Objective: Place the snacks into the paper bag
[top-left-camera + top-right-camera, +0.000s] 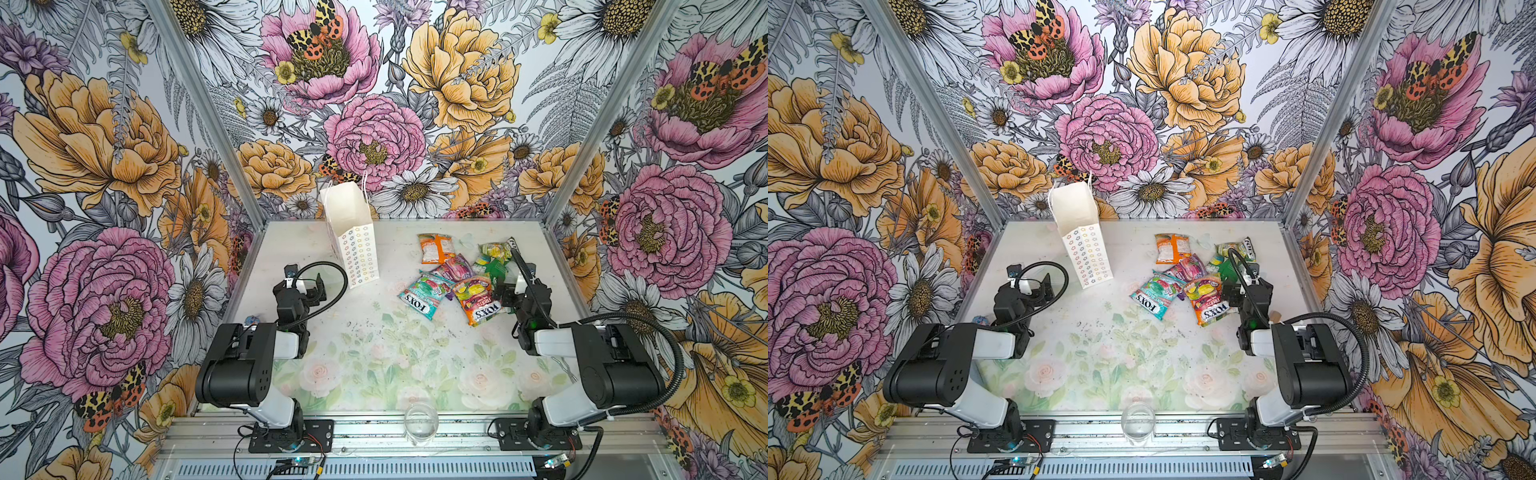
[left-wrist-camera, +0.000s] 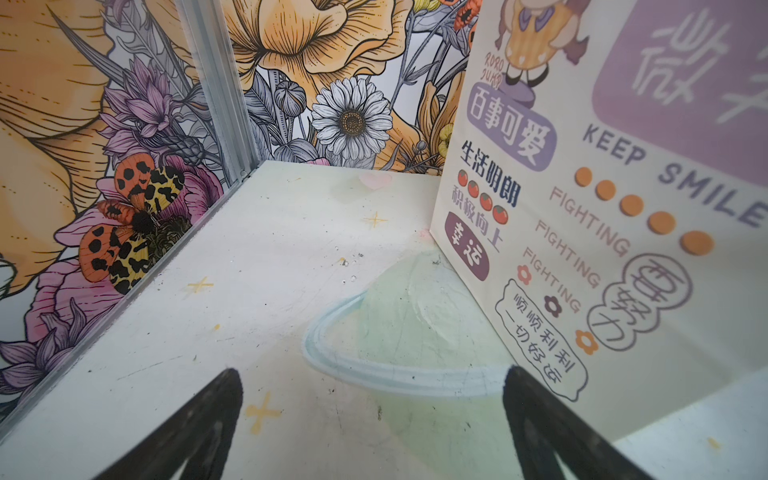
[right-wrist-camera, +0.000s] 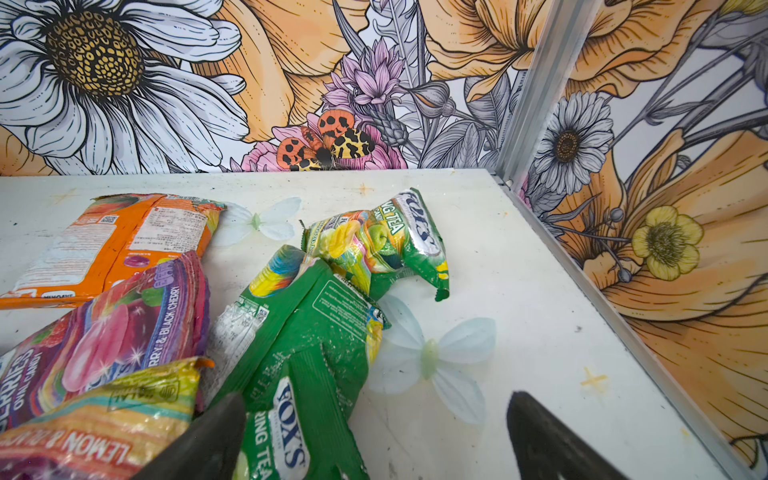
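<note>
Snacks (image 1: 428,293) lie heaped on the worktop (image 1: 374,345), apart from the standing, open-topped paper bag (image 1: 359,253), none visibly bagged; left jaws stand released and empty near the bag, right jaws released at a green packet (image 3: 316,332), apparently for pickup.

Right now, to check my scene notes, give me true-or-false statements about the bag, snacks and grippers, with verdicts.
1. The paper bag stands upright, mouth open. True.
2. The left gripper is shut on the bag. False: it is open beside the bag, holding nothing.
3. The snacks lie piled on the table near the right gripper. True.
4. The right gripper holds a green packet. False: it is open; the green packet lies on the table.
5. A clear glass stands at the table's near edge. True.
</note>
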Robot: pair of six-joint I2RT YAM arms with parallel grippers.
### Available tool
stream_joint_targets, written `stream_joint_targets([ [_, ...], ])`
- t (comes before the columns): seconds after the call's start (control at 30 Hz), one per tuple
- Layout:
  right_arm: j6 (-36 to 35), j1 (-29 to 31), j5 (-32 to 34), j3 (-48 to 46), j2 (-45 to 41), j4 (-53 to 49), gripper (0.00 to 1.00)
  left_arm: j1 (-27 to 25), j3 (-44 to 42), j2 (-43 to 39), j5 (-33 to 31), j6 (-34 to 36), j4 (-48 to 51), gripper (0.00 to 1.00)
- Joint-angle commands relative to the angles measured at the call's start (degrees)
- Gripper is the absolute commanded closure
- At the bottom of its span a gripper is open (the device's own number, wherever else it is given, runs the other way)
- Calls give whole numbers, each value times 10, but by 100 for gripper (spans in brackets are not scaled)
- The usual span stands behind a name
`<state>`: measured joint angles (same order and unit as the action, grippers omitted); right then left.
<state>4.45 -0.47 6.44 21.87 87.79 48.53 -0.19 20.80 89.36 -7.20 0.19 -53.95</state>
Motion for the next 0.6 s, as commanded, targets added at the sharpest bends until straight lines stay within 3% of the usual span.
stream_joint_targets([
  [0.0,3,-3,8,8,2,9,0,1,8,-3,-2,3,-2,1],
  [0.43,2,-3,8,6,2,10,3,1,8,-4,-2,2,-1,1],
  [0.57,20,2,64,-1,-24,3,3,-3,6,-7,-24,-1,-4,1],
])
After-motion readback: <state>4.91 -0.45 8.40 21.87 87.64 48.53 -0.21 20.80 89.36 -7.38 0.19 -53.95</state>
